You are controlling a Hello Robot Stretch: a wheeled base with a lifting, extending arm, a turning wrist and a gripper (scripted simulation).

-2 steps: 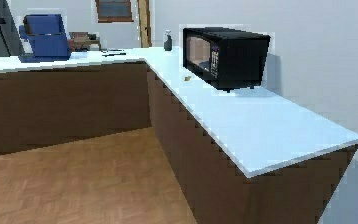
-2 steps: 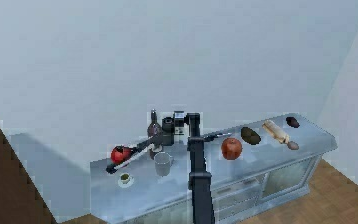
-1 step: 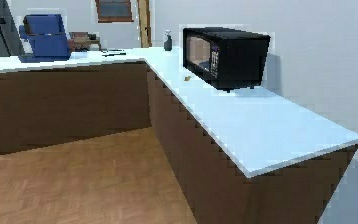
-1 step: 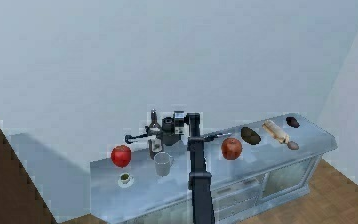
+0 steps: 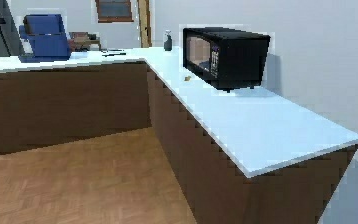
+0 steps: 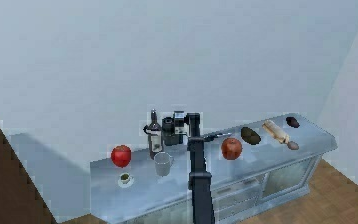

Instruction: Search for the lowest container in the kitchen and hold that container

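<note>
On a pale grey table (image 6: 287, 155) in the arm side view stand a grey cup (image 6: 162, 164) and, left of it near the front edge, a small low white cup (image 6: 125, 179) with a dark inside. The dark arm (image 6: 199, 185) rises from the bottom edge over the table. Its gripper (image 6: 162, 140) is just beyond the grey cup, beside two white marked squares. Things on the tabletop lie at and behind the gripper, so I cannot tell whether it holds anything or touches the cup.
The table also carries a red apple (image 6: 121, 155), a red round fruit (image 6: 232, 148), a dark brown lump (image 6: 251, 135) and a tan piece (image 6: 278, 133). In the forward view an L-shaped counter (image 5: 257, 125) holds a black microwave (image 5: 225, 57), a blue appliance (image 5: 45, 38) and a small bottle (image 5: 168, 41).
</note>
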